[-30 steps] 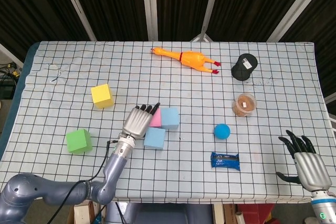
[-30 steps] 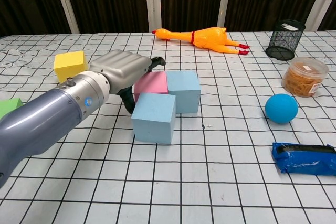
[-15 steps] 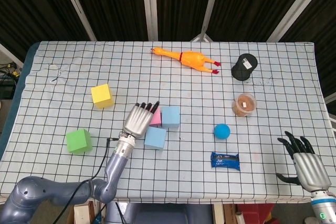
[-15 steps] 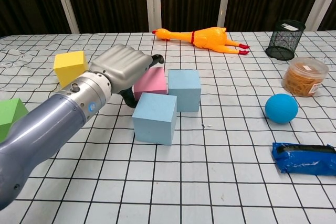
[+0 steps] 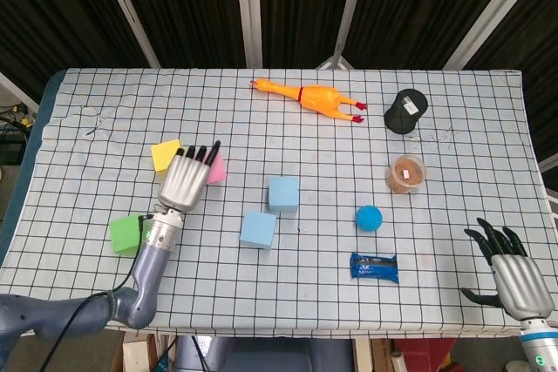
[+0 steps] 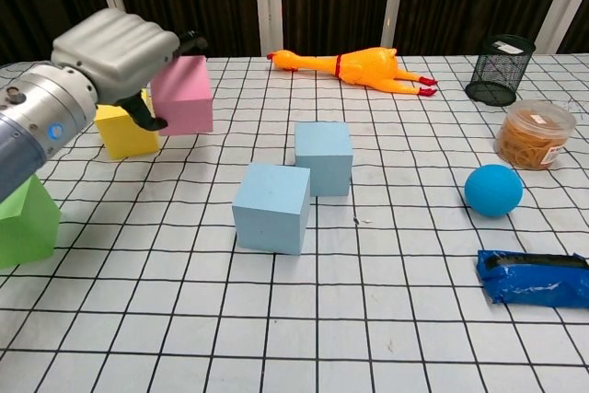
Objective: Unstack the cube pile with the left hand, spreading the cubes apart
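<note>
L hand [image 6: 115, 48] grips the pink cube [image 6: 183, 95], fingers over its top and thumb on the near side, holding it up off the tabletop [image 5: 288, 294] toward the left edge, just beside the yellow cube [image 5: 163, 155]; can't tell if the two touch. Green cube [image 5: 128, 234] sits nearer the front-left corner, apart from both. Two blue cubes remain mid-tabletop: near blue cube [image 6: 271, 207] and far blue cube [image 6: 324, 156], close together, corners almost meeting, each flat on the cloth, neither stacked. R hand [image 5: 514, 278] is at the front-right corner, fingers spread, holding nothing. Elsewhere: rubber chicken [image 5: 310, 97] near the back edge, black mesh cup [image 5: 405, 111] upright toward back-right, jar of rubber bands [image 5: 405, 174], blue ball [image 5: 369, 218], and blue snack packet [image 5: 374, 267] toward the front.
</note>
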Controlling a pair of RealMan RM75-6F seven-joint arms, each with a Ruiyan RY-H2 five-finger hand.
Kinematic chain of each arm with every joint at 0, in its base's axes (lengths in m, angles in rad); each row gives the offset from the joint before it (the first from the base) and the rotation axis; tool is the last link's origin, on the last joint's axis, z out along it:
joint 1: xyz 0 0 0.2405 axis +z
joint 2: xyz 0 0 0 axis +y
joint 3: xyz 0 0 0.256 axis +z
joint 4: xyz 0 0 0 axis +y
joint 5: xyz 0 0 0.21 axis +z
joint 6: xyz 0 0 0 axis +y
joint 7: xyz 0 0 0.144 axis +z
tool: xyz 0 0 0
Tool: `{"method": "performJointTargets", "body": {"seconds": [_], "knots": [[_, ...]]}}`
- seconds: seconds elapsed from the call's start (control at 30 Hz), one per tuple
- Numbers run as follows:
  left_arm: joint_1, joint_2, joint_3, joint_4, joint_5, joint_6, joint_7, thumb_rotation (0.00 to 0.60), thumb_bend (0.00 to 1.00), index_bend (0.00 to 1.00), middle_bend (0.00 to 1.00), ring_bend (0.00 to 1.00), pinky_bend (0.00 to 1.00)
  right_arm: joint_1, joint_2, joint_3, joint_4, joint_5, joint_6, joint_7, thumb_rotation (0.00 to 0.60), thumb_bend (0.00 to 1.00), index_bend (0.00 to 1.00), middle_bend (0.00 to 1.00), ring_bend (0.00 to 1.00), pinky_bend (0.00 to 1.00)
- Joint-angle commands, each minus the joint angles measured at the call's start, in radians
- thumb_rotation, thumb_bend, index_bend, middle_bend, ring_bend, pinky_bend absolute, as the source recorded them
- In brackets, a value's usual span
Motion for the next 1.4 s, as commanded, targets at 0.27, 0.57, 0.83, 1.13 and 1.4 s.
{"method": "performJointTargets", "body": {"seconds": [0.27, 0.57, 0.83, 1.13, 1.4], "knots": [[-0.055, -0.062, -0.075, 0.191, 0.073, -0.117, -0.264, 0.600, 0.24, 0.15, 0.34, 0.40, 0.49, 0.002, -0.006, 0.004, -0.006, 0.018, -0.006, -0.023, 0.600, 0.00, 0.18, 0.02, 0.13, 0.00], [-0.130, -0.190, -0.150, 0.400, -0.026, -0.239, -0.205, 0.600, 0.03, 0.00, 0.00, 0.00, 0.13, 0.003, -0.008, 0.008, -0.004, 0.032, -0.009, -0.029, 0.600, 0.00, 0.18, 0.02, 0.13, 0.00], [-0.113, -0.096, -0.155, 0.187, -0.081, -0.230, -0.028, 0.600, 0.00, 0.00, 0.00, 0.00, 0.09, 0.006, -0.008, 0.005, -0.002, 0.025, -0.013, -0.028, 0.600, 0.00, 0.18, 0.02, 0.13, 0.00], [0.124, 0.278, 0.015, -0.511, 0.188, 0.036, -0.080, 0.600, 0.00, 0.00, 0.00, 0.00, 0.12, 0.012, -0.013, -0.001, -0.006, 0.016, -0.025, -0.038, 0.600, 0.00, 0.18, 0.02, 0.13, 0.00], [0.452, 0.563, 0.312, -0.613, 0.416, 0.326, -0.300, 0.600, 0.00, 0.02, 0.00, 0.00, 0.16, 0.007, -0.011, -0.005, -0.015, 0.004, -0.012, -0.040, 0.600, 0.00, 0.18, 0.02, 0.13, 0.00]]}}
